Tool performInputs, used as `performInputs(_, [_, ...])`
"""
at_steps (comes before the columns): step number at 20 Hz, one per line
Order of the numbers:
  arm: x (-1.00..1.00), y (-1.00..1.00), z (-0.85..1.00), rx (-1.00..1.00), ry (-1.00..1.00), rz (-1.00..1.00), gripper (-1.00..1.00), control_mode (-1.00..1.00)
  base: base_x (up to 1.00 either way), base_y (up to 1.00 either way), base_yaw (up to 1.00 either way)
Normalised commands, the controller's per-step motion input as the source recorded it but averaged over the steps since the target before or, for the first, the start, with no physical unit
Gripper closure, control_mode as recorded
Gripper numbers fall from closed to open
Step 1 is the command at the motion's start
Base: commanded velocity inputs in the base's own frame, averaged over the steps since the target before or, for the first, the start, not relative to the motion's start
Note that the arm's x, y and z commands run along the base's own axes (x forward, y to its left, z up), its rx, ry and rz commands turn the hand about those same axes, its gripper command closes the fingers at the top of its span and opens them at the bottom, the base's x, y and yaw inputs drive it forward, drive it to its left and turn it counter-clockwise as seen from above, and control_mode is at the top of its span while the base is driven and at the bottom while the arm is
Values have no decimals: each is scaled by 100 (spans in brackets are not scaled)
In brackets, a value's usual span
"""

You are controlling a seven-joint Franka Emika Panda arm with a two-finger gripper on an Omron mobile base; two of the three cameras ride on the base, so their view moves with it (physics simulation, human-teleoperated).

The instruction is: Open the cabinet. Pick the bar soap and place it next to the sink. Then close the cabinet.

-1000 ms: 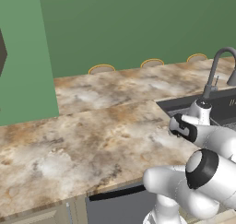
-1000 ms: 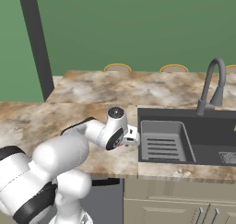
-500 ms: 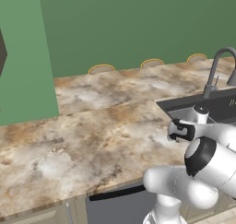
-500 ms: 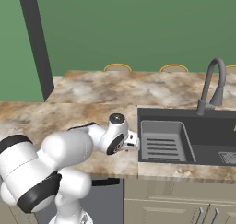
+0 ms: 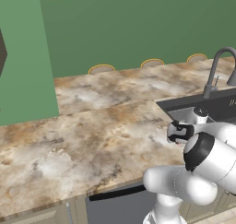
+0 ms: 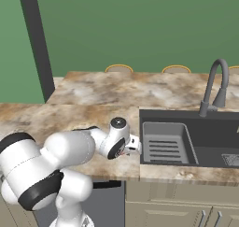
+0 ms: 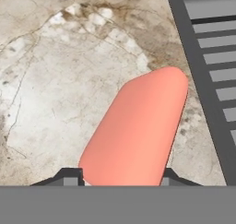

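Observation:
The salmon-pink bar soap [image 7: 138, 131] lies lengthwise between my gripper's [image 7: 117, 177] two dark finger tips, which sit against its sides at the near end. It hangs just over the tan marbled counter [image 7: 55, 80], close to the left rim of the dark grey sink [image 7: 216, 57]. From the base cameras my gripper [image 6: 135, 146] [image 5: 177, 133] is low over the counter strip beside the sink [image 6: 186, 142] [image 5: 216, 105], and the wrist hides the soap. The gooseneck faucet [image 6: 214, 81] [image 5: 216, 66] stands behind the basin. The cabinet is below the counter.
The marbled counter [image 5: 92, 135] stretches left of the sink, with a green wall behind it. Round tan seat tops [image 5: 102, 69] [image 6: 119, 68] peek over its far edge. A dark vertical post [image 6: 37, 39] stands at the left. Beige drawers [image 6: 186, 207] run below the sink.
The arm's elbow has risen, and the wrist has sunk slightly toward the counter beside the sink. The soap is still between the fingers.

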Motion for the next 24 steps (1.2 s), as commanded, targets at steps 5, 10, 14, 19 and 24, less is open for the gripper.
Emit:
performInputs(5, [0, 0, 0, 0, 0, 0, -100, -100, 0, 0, 0])
performInputs(10, [0, 0, 0, 0, 0, 0, -100, -100, 0, 0, 0])
performInputs(14, [0, 0, 0, 0, 0, 0, -100, -100, 0, 0, 0])
performInputs(19, [0, 0, 0, 0, 0, 0, -100, -100, 0, 0, 0])
performInputs(24, [-31, 12, 30, 0, -2, 3, -100, -100, 0, 0, 0])
